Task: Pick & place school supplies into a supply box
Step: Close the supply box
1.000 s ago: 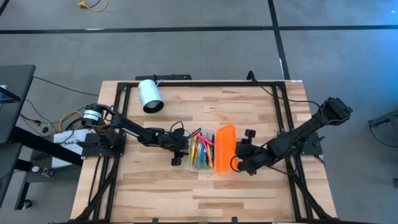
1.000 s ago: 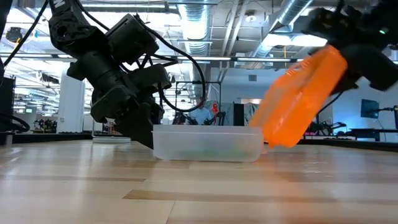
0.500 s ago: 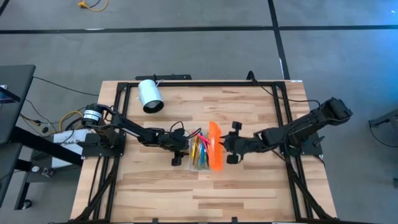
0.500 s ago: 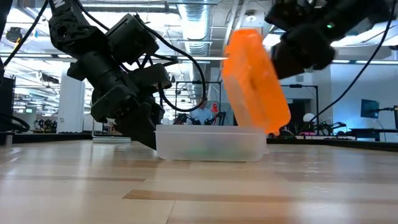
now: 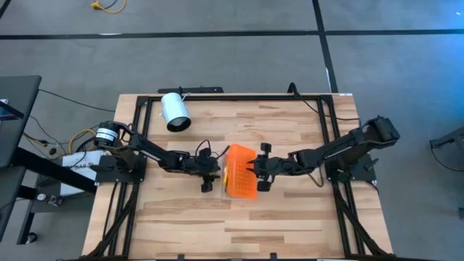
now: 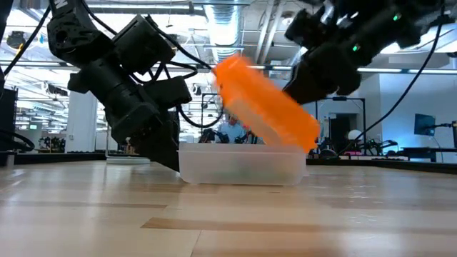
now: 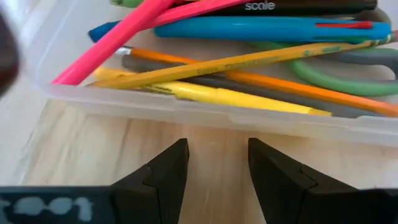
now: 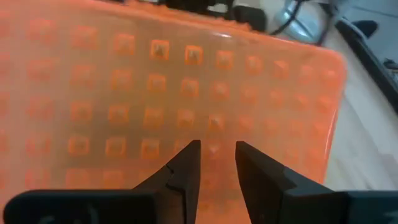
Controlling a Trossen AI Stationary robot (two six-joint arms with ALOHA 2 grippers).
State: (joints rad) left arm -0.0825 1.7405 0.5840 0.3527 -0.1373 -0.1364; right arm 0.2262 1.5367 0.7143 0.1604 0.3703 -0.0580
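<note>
The supply box [image 5: 235, 181] sits at the table's centre, its clear base [image 6: 239, 165] loaded with pens and pencils [image 7: 249, 59]. The orange lid [image 6: 265, 101] stands tilted over the base, hinged along its right edge and not yet seated. Judged light, thin and slippery; push on the lid's flat face rather than pinch it. The right gripper [image 8: 214, 163], fingers slightly parted and grasping nothing, is at the lid's face. The left gripper [image 7: 214, 168], parted and empty, is just beside the base's left wall.
</note>
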